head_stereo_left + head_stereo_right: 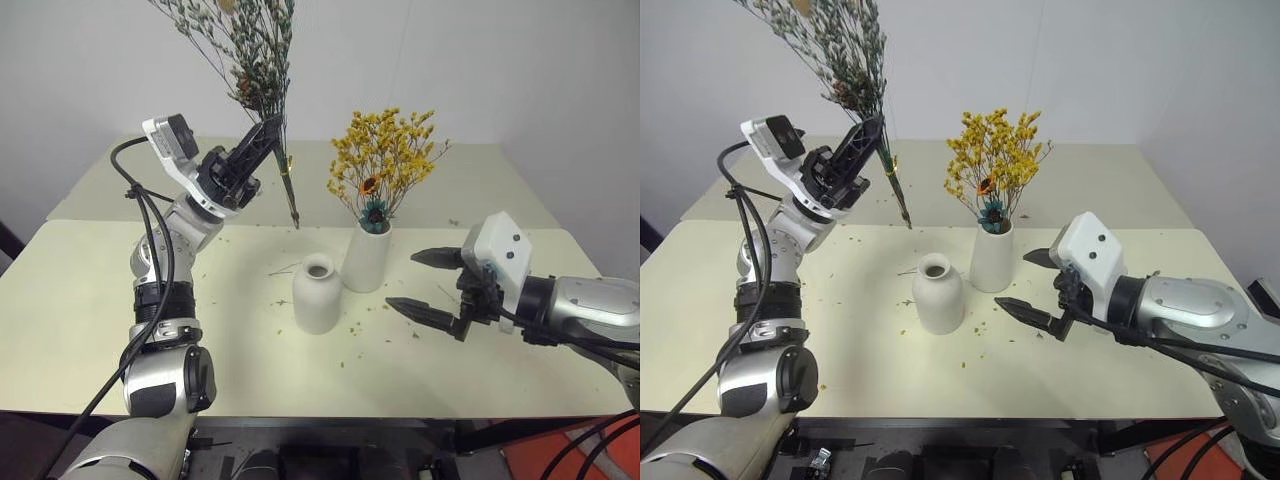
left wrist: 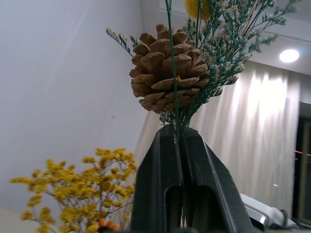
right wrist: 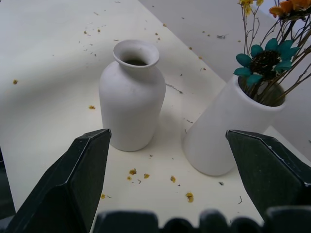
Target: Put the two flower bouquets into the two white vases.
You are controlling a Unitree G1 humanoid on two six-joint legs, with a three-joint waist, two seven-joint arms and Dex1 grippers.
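Overhead, our left gripper (image 1: pixel 270 125) has its fingers pinched tight on the stems of the grey-green bouquet (image 1: pixel 243 50), holding it in the air above the bench (image 1: pixel 80 300), stem ends pointing down and well clear of the surface. A pine cone (image 2: pixel 167 73) sits among its sprigs, just past the fingertips. The yellow bouquet (image 1: pixel 385 160) already stands in the tall white vase (image 1: pixel 366 258). Just beside it, the short narrow-necked vase (image 1: pixel 317 293) is empty. Our right gripper (image 1: pixel 425 282) hovers near both vases, fingers spread wide, gripping nothing. Crumbs (image 1: pixel 355 325) litter the bench.
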